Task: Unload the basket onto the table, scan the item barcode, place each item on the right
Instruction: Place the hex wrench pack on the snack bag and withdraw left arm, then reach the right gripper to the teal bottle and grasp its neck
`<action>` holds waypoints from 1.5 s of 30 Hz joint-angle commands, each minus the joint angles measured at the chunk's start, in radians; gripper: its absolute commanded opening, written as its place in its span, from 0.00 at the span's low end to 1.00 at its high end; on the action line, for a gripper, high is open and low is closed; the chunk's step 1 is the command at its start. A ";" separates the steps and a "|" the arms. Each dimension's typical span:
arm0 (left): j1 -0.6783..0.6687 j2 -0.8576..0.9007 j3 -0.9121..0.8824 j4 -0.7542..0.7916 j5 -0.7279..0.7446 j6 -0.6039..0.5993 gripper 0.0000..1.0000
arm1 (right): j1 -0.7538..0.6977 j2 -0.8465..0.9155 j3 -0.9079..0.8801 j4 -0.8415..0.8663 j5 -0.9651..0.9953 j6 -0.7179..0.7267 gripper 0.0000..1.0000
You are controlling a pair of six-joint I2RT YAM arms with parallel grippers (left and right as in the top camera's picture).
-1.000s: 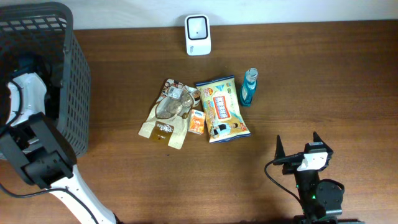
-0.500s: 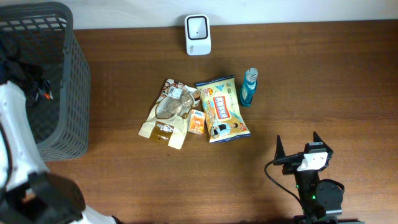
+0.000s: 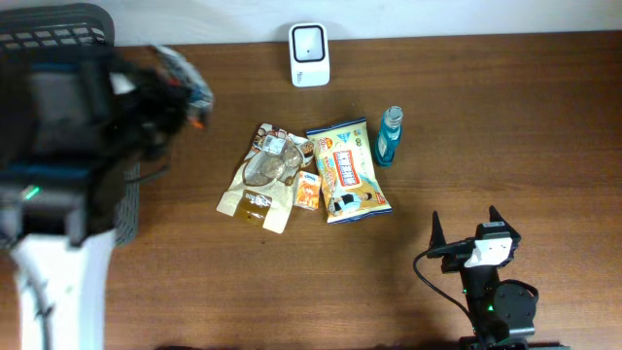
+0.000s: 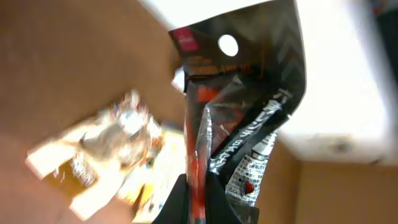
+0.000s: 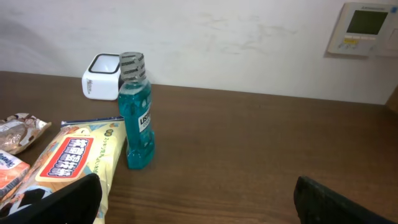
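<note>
Motion blur takes over the left of the overhead view: the left arm [image 3: 68, 146] sweeps above the dark basket [image 3: 58, 19], and a smeared black packet [image 3: 187, 86] shows at its far end, up off the table. We judge that to be the item for scanning. The white scanner [image 3: 309, 41] stands at the far edge, well right of the packet. Between them and nearer to us lie a clear-wrapped snack [image 3: 264, 175] and a small orange packet [image 3: 308, 191], with a snack bag [image 3: 348, 170] and a blue bottle [image 3: 389, 136] further right.

From the left wrist we get the grip itself. The left gripper [image 4: 198, 196] is clamped tight on the packet's lower edge, and the packet stands up tall with its hang hole at the top. A white label patch [image 4: 245, 177] sits low on it, but it is too blurred for us to call it a barcode.

From the right wrist, the right gripper [image 5: 196, 186] gapes fully wide with nothing in it, parked low on the near right. The bottle is upright just beside the snack bag, and the scanner is beyond them.

To do this step well, we would carry the packet high over the pile and slow down before the scanner. Then we would turn the printed face squarely to its window. The pinch is thin and the packet floppy, so a gentle wrist turn beats a fast swing.
</note>
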State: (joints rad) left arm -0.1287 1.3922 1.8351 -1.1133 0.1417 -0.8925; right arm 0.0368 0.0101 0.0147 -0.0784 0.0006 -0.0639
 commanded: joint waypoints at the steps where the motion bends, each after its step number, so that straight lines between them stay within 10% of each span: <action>1: -0.179 0.190 0.008 -0.101 -0.097 0.021 0.00 | -0.005 -0.007 -0.009 -0.003 0.009 -0.007 0.98; 10: -0.435 0.681 0.008 -0.133 -0.124 0.061 0.01 | -0.005 -0.007 -0.009 -0.003 0.009 -0.007 0.98; 18: -0.422 0.716 0.090 -0.146 -0.120 0.150 0.63 | -0.005 -0.007 -0.009 -0.003 0.009 -0.007 0.98; 24: -0.295 0.716 0.541 -0.478 -0.124 0.259 0.79 | -0.005 -0.007 -0.009 -0.003 0.009 -0.007 0.98; 25: -0.256 0.716 0.632 -0.550 -0.130 0.258 0.99 | -0.005 -0.007 -0.009 -0.003 0.009 -0.007 0.98; 34: -0.003 0.556 0.739 -0.575 0.000 0.576 0.99 | -0.005 -0.007 -0.009 -0.003 0.009 -0.007 0.98; 40: 0.123 0.307 0.459 -0.575 -0.071 0.522 0.99 | -0.005 -0.007 -0.009 0.009 -0.004 -0.006 0.98; 45: 0.182 0.275 0.384 -0.575 -0.070 0.493 0.99 | -0.005 -0.007 -0.009 0.187 -0.626 -0.007 0.98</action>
State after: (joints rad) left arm 0.0475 1.6653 2.2295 -1.6897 0.0780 -0.3855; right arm 0.0368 0.0109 0.0113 0.0177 -0.3225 -0.0650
